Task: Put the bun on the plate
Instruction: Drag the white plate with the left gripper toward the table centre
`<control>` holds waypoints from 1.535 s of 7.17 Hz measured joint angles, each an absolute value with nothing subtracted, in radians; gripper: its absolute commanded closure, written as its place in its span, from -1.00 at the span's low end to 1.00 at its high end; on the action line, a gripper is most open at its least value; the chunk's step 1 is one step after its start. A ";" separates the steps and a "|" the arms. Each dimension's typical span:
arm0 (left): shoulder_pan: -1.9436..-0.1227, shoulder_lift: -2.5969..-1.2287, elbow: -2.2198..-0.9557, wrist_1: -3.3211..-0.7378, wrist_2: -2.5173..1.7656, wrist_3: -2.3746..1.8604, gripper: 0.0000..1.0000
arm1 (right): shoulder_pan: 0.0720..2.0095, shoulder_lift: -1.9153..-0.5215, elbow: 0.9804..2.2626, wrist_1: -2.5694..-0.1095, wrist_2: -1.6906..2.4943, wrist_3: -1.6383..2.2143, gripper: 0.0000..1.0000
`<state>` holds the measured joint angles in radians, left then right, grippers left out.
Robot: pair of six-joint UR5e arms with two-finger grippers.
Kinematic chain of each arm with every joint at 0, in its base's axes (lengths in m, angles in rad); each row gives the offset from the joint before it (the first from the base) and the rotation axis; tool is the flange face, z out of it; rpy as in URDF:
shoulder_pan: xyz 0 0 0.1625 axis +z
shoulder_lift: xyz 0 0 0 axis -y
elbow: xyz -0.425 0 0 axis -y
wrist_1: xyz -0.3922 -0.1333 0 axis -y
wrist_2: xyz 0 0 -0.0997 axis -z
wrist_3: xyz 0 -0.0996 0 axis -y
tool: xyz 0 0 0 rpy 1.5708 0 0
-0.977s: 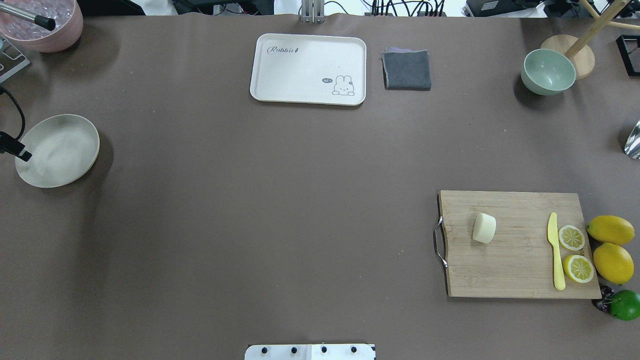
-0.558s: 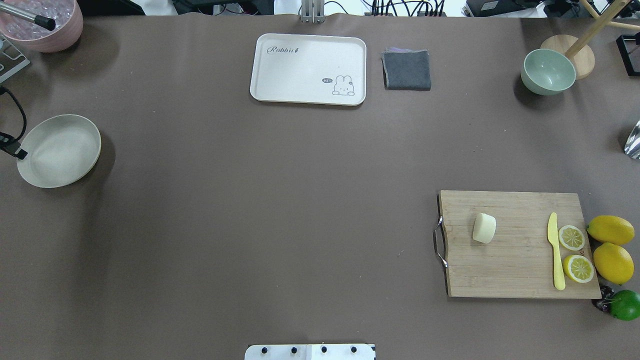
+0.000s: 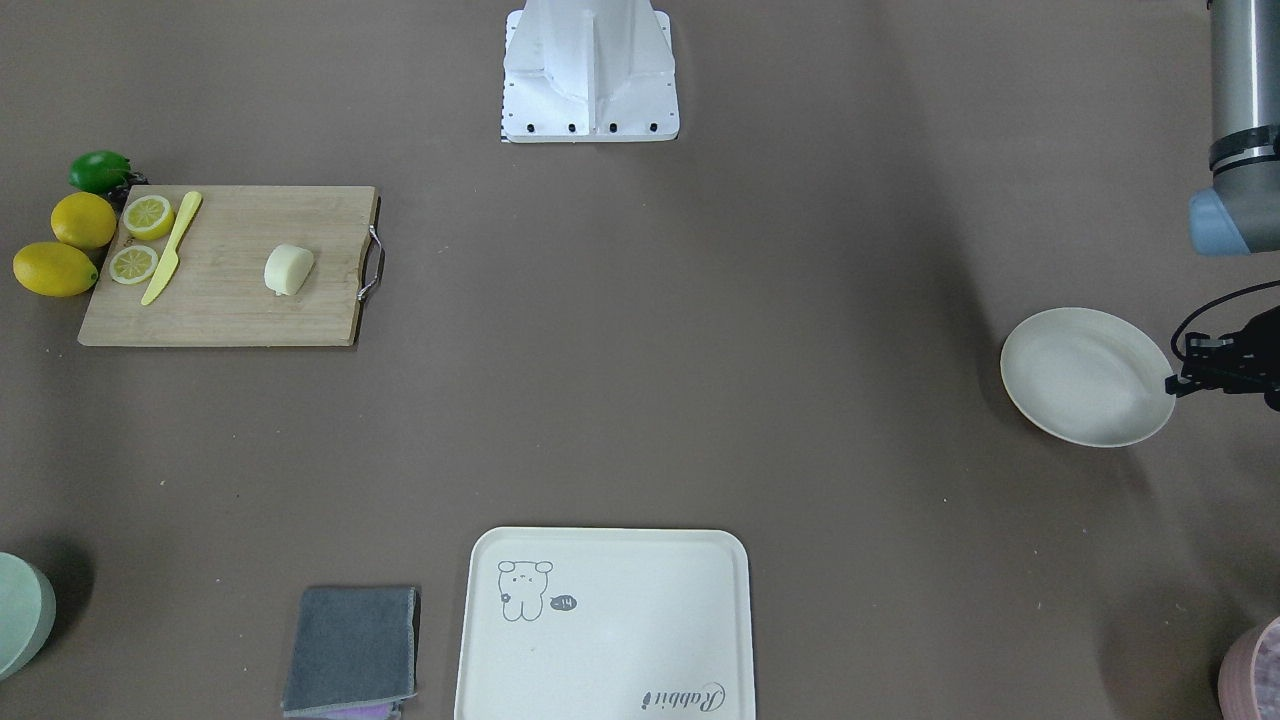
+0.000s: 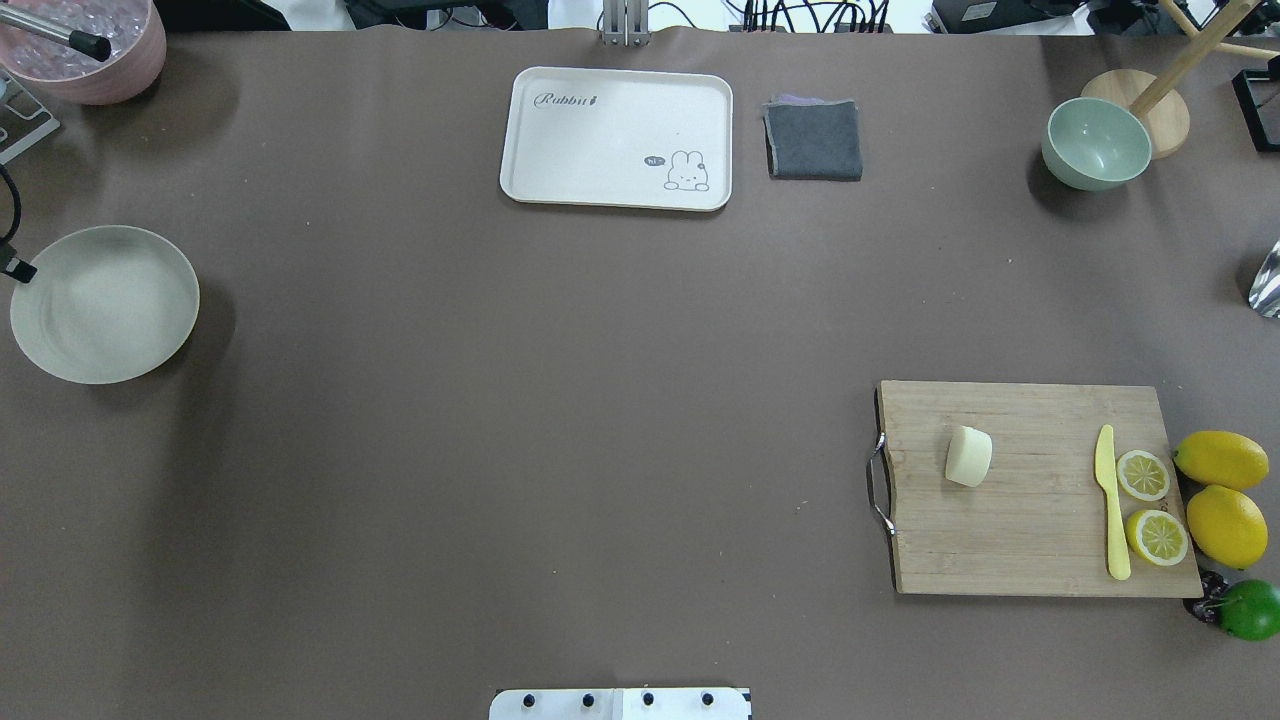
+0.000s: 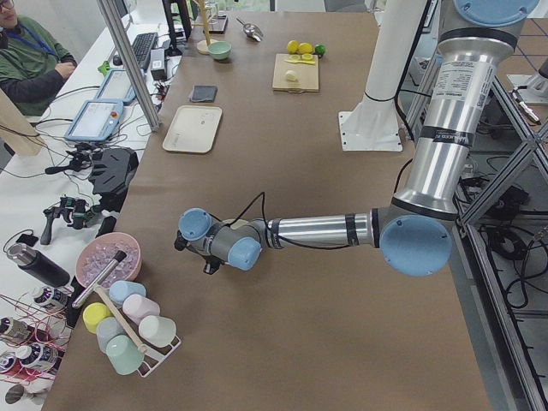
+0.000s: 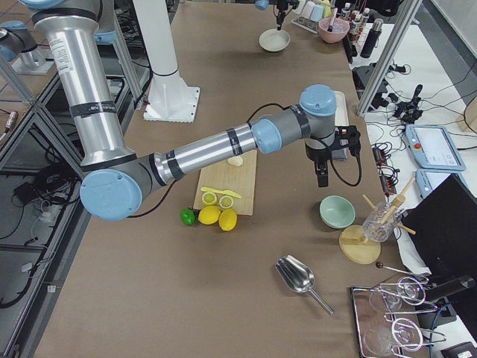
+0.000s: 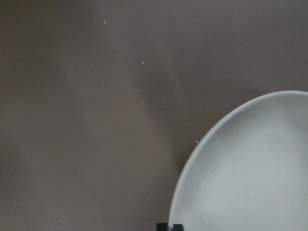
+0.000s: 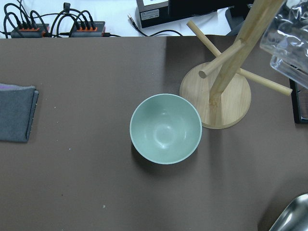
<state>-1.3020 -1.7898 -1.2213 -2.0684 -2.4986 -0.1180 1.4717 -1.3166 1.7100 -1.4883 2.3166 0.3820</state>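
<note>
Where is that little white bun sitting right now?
Overhead view: the bun lies on the wooden cutting board at the right, between its metal handle and the yellow knife.

Seen from overhead, the plate was a narrower, tilted-looking oval a second ago. It now shows as a fuller, rounder disc, its left rim nearer the left edge of the table. The left pincer at that rim has moved as well, outward and toward the table's far side, with less of it in view.
</note>
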 measured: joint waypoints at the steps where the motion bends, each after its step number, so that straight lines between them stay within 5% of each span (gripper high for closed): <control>1: -1.318 -1.821 -1.250 -2.066 -2.517 -0.181 1.00 | 1.464 -1.317 1.714 -1.489 2.316 0.380 -1.00; 6: -1.194 -2.072 -1.345 -2.071 -2.517 -0.715 1.00 | 1.446 -1.315 1.716 -1.489 2.336 0.381 -1.00; 11: -0.845 -2.207 -1.458 -2.073 -2.201 -1.114 1.00 | 1.420 -1.303 1.708 -1.489 2.333 0.388 -1.00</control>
